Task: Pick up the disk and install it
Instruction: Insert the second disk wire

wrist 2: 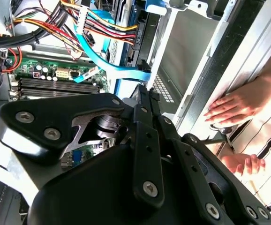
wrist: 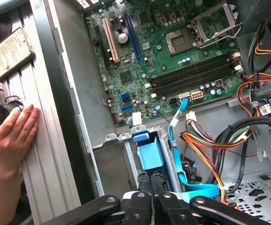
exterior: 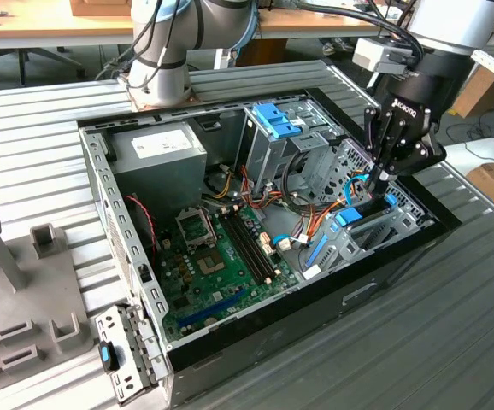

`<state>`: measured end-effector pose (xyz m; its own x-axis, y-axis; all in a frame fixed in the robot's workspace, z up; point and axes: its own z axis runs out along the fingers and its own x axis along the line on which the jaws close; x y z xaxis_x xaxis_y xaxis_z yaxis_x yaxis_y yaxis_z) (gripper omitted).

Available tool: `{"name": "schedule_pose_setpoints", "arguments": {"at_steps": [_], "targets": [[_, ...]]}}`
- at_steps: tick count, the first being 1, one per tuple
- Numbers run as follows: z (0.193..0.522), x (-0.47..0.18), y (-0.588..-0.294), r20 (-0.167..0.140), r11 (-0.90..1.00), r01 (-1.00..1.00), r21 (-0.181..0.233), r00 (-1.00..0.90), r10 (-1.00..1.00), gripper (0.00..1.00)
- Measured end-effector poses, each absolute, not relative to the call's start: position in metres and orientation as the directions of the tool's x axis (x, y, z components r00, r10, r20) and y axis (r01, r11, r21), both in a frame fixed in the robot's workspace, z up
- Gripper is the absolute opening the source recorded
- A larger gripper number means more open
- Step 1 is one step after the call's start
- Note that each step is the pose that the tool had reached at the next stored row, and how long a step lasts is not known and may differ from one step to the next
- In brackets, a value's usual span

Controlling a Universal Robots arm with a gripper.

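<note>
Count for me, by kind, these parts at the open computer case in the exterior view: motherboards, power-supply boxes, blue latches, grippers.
Green circuit motherboard: 1
Grey metal power-supply box with white sticker: 1
Blue plastic latch on the metal cage: 1
Black robot gripper: 1
Total: 4

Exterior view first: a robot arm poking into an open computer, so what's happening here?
The robot arm's gripper is reaching down into the drive bay at the exterior view's right of the computer case. Its tip sits at what looks like the disk, a dark slab with blue rails, in that bay. A person's hand rests on a round black knob on the ribbed table beside the case.
</note>
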<state>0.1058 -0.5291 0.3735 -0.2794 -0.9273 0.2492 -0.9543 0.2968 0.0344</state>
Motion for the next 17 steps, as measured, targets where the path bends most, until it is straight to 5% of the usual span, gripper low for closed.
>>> {"name": "schedule_pose_setpoints", "arguments": {"at_steps": [7, 11, 17], "targets": [[0.3737, 0.109, -0.5291, 0.24, 0.119, -0.992, 0.039, -0.106, -0.965, 0.15], [0.3735, 0.1146, -0.5292, 0.176, 0.09, -0.995, 0.047, -0.08, -0.981, 0.15], [0.3735, 0.1147, -0.5337, 0.141, 0.088, -0.995, 0.05, -0.08, -0.987, 0.17]]}}
